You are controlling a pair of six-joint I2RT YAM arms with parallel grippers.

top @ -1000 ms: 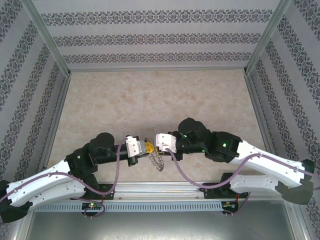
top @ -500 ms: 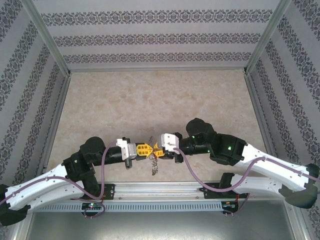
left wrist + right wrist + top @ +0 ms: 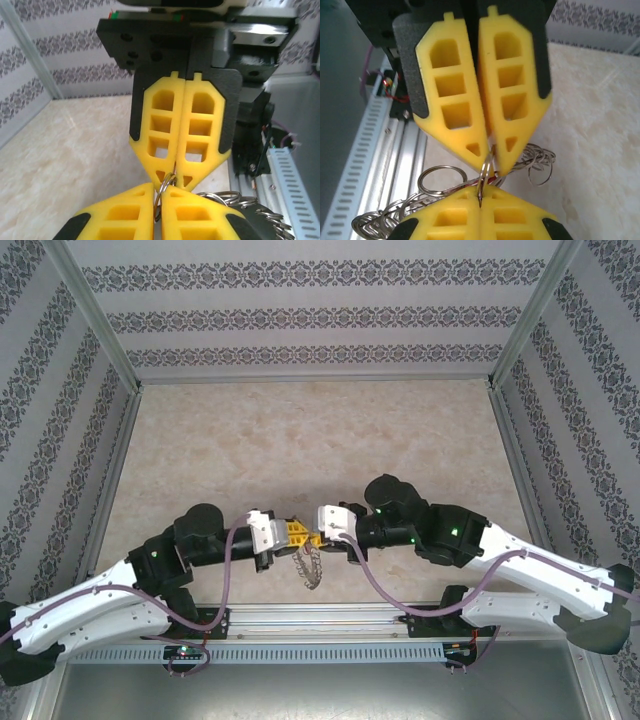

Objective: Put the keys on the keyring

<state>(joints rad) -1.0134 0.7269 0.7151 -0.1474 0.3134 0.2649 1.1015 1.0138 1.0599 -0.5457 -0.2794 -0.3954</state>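
My two grippers meet tip to tip well above the table's near edge. The keyring point(image 3: 166, 184) is a thin silver ring pinched edge-on between the two pairs of yellow fingers. My left gripper point(image 3: 303, 533) point(image 3: 161, 189) is slightly open around its lower part. My right gripper point(image 3: 317, 535) point(image 3: 480, 194) is shut on the same keyring point(image 3: 483, 176) from the opposite side. No keys can be made out. Only a thin red streak point(image 3: 490, 178) shows beside the ring, too small to identify.
A bunch of several linked silver rings point(image 3: 309, 568) point(image 3: 536, 162) hangs from the pinch point well above the beige table point(image 3: 300, 440). An aluminium rail point(image 3: 330, 618) point(image 3: 380, 165) and a slotted cable duct run along the near edge. Patterned walls enclose the table.
Half a second ago the left arm sat further back and lower with its wrist turned. It has moved up slightly, still tip to tip with the right gripper, and the hanging rings moved with it.
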